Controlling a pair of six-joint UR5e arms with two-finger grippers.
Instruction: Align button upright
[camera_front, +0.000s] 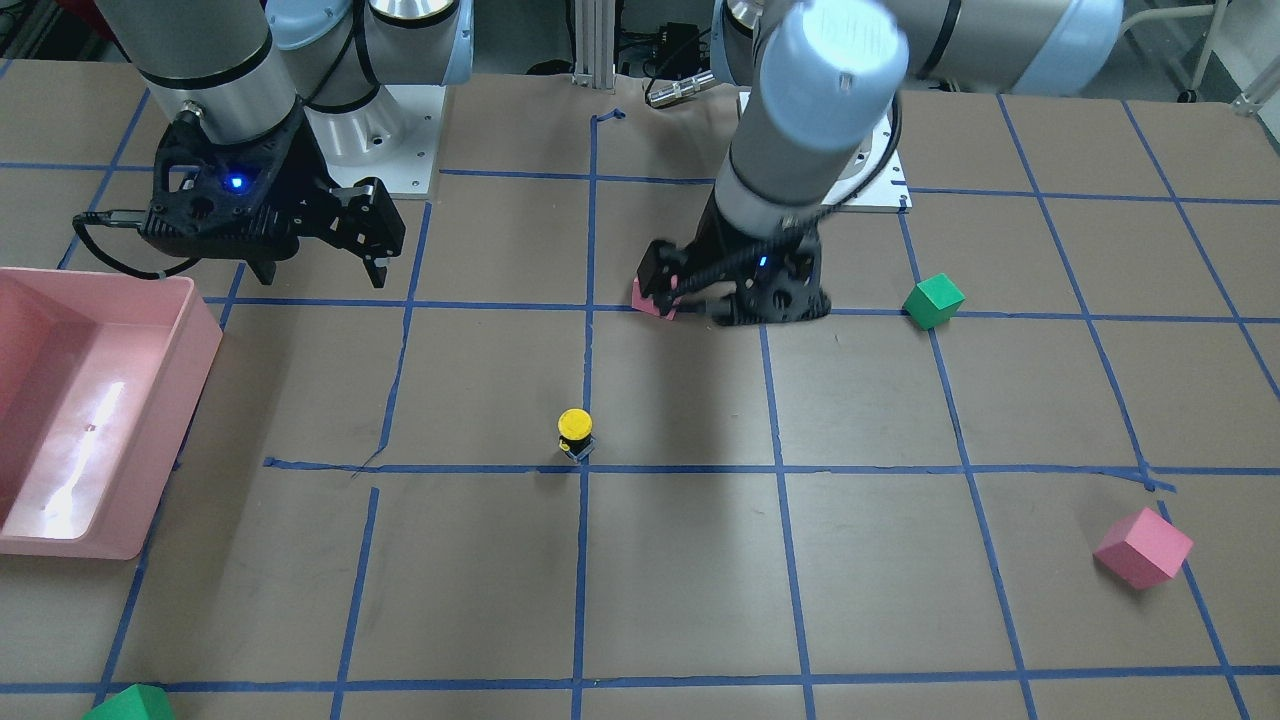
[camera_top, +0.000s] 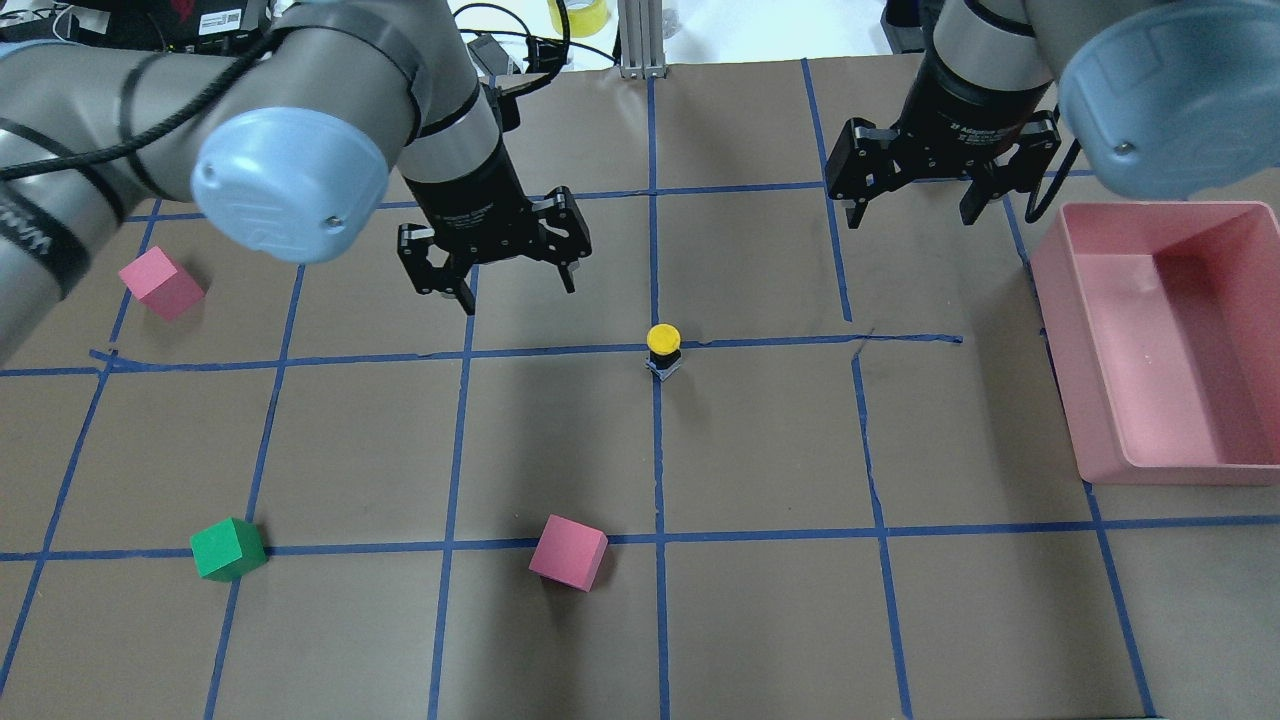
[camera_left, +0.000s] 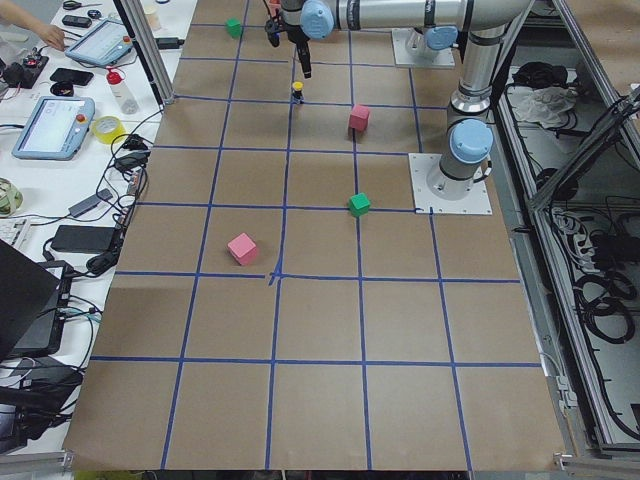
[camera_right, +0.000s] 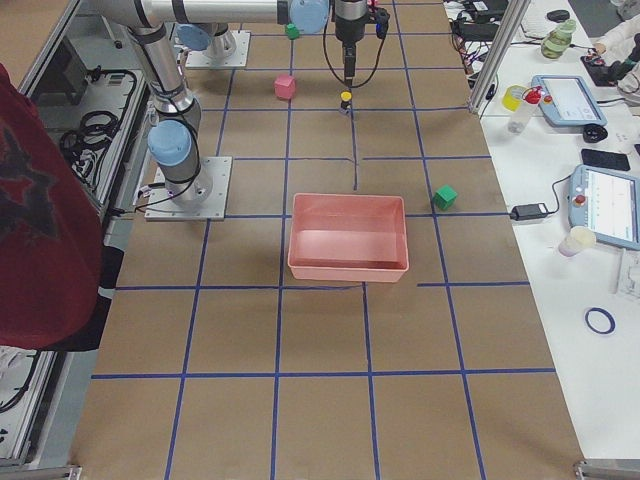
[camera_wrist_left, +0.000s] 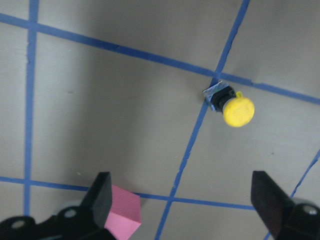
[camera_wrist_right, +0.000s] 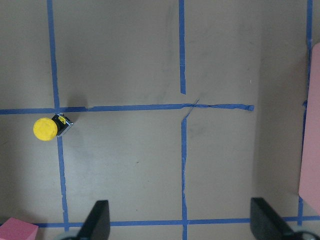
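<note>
**Overhead view, ctr of frame:** small push-button switch (camera_top: 663, 348) w/ round yellow mushroom cap, short black cylindrical neck and blocky black-and-white base. The button stands upright, cap on top, base down on the brown paper table (camera_top: 760, 620). It sits right at a crossing of the blue tape grid lines (camera_top: 455, 450) and is apart from both my grippers.

**Wrist views:** in my left wrist view the button is upper right of frame, cap toward the lens, w/ a small yellow tab at the cap's rim and the pale base corner showing behind it. In my right wrist view it is at the left edge, mid-height, w/ a bit of base showing beside the cap.

**My left gripper** (camera_top: 517, 290)**:** upper left of ctr in the overhead view, fingers spread wide w/ nothing between them, above the table and left of the button.

**My right gripper** (camera_top: 910, 213)**:** upper right of frame, fingers likewise wide apart and holding nothing. It is near the upper-left corner of the pink rectangular plastic bin (camera_top: 1150, 212).

**Other items, overhead view:**
- Pink foam cube (camera_top: 568, 552), lower ctr.
- Second pink foam cube (camera_top: 160, 283), far left, mid-height.
- Green foam cube (camera_top: 228, 549), lower left.

All three are well apart from the button. In my left wrist view a pink cube shows lower left, partly behind one finger (camera_wrist_left: 102, 200). Front view, bottom-left corner: another green foam cube (camera_front: 130, 705), cut off by the frame.
</note>
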